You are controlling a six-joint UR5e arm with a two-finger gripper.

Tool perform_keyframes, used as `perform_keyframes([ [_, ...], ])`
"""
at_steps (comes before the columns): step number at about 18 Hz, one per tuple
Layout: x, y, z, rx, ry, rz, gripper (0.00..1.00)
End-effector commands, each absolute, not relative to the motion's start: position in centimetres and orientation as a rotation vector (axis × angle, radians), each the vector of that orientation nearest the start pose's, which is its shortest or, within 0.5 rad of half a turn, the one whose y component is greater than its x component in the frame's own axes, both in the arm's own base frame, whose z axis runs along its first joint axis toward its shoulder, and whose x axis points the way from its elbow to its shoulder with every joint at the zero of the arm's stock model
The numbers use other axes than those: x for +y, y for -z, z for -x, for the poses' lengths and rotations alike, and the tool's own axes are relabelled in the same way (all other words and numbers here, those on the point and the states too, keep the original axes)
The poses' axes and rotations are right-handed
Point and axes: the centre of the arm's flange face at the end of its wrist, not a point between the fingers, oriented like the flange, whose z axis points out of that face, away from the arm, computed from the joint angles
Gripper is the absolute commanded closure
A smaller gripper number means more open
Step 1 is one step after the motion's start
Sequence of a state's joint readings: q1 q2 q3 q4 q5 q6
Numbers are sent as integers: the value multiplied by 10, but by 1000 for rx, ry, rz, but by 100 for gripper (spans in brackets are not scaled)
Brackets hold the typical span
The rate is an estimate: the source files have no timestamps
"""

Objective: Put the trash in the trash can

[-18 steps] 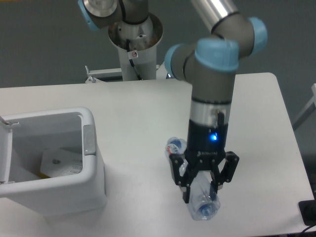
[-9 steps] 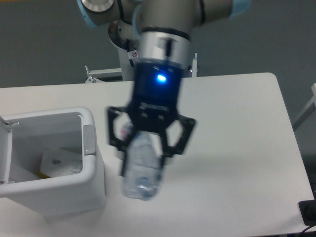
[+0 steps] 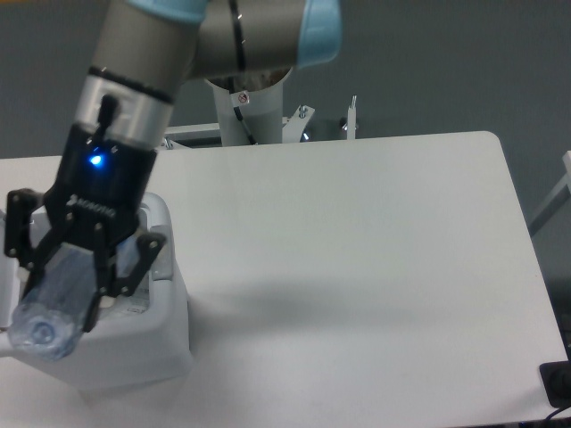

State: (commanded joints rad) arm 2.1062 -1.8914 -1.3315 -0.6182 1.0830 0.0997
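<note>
Fingers (image 3: 62, 281) clamped on the crushed bottle (image 3: 55, 299), held over the trash can (image 3: 152, 343) just beneath. Release into the bin left; wrapper not visible, perhaps already inside.

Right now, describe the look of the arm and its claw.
The arm is a grey tube with light-blue joint caps, ending in a silver band at the wrist. Below it sits a black claw body with a glowing blue light, faint white lettering, and black linkage fingers.
</note>
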Motion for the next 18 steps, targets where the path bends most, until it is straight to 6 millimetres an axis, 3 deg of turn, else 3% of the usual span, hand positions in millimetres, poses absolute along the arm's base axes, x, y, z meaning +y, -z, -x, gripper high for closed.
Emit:
perform_keyframes([
  [4,639,-580,181,-224,155,2139,0],
  [7,596,-613,242,-328,43,2083,0],
  [9,580,-613,269,-392,10,2084,0],
  [14,538,-589,323,-543,-237,2182,0],
  [18,514,-573,339,-473,-395,2430,0],
])
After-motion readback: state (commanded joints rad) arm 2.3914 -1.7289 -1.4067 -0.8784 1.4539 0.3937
